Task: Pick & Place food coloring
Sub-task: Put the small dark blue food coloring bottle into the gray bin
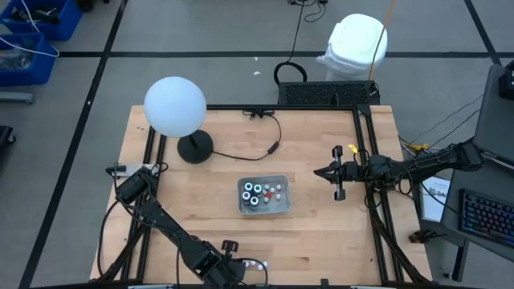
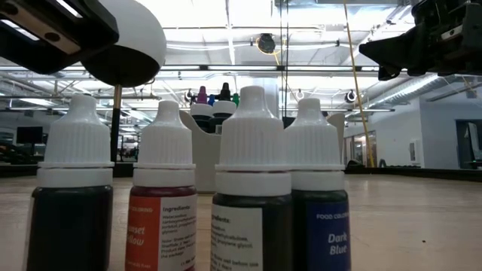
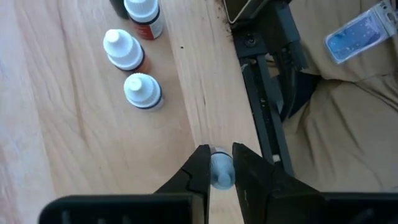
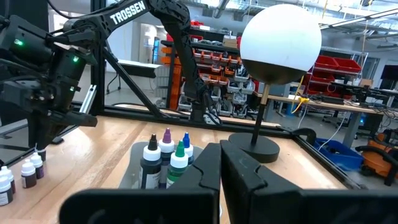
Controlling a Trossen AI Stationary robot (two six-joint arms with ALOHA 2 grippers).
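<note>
Left gripper (image 3: 217, 168), at the table's near edge: dark fingers closed on a small white-capped food coloring bottle (image 3: 220, 170), upright between the jaws.
Loose white-capped bottles (image 3: 142, 91): just beside it.
Clear grey rectangular tray (image 1: 263, 196): at 1 o'clock from the left gripper, mid-table.
Right gripper (image 1: 338, 173): at 3 o'clock of tray, fingers closed, empty.

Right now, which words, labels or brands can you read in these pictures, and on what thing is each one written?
"TROSSEN": on the left arm, right wrist view.
"FOOD COLORING", "Dark Blue": blue bottle, low view.
"Ingredients": orange bottle; its left side shows partly, "...nset ...llow".
Black bottle: a heading starts "...redients", cut off; the fine print on both labels is too small to read.
High view and left wrist view: no readable text.
</note>
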